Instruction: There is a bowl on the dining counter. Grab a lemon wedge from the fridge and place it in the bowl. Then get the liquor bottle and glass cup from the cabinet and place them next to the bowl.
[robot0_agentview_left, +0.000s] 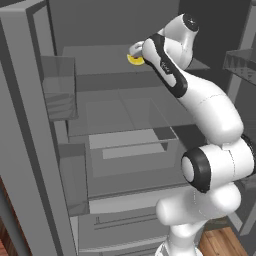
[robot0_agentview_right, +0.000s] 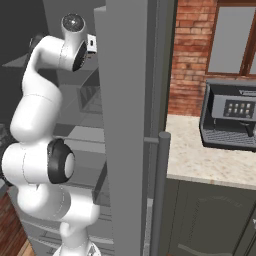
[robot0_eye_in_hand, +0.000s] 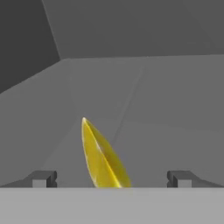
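A yellow lemon wedge (robot0_eye_in_hand: 102, 159) lies on a grey fridge shelf (robot0_eye_in_hand: 144, 113), seen close in the hand view. My gripper (robot0_eye_in_hand: 111, 178) is open, with its two dark fingertips (robot0_eye_in_hand: 43, 178) standing wide to either side of the wedge and not touching it. In the left base view the lemon wedge (robot0_agentview_left: 134, 60) peeks out on the upper fridge shelf (robot0_agentview_left: 100, 57) just beside my white hand, which hides the fingers there. The bowl, liquor bottle, glass cup and cabinet are out of view.
The open fridge door (robot0_agentview_left: 25, 125) with its bins stands at the left. The other door (robot0_agentview_right: 130, 125) rises at my right, with its handle (robot0_agentview_right: 161, 190). Lower shelves and drawers (robot0_agentview_left: 125, 145) sit under my arm. A coffee machine (robot0_agentview_right: 230, 117) stands on the counter (robot0_agentview_right: 200, 160).
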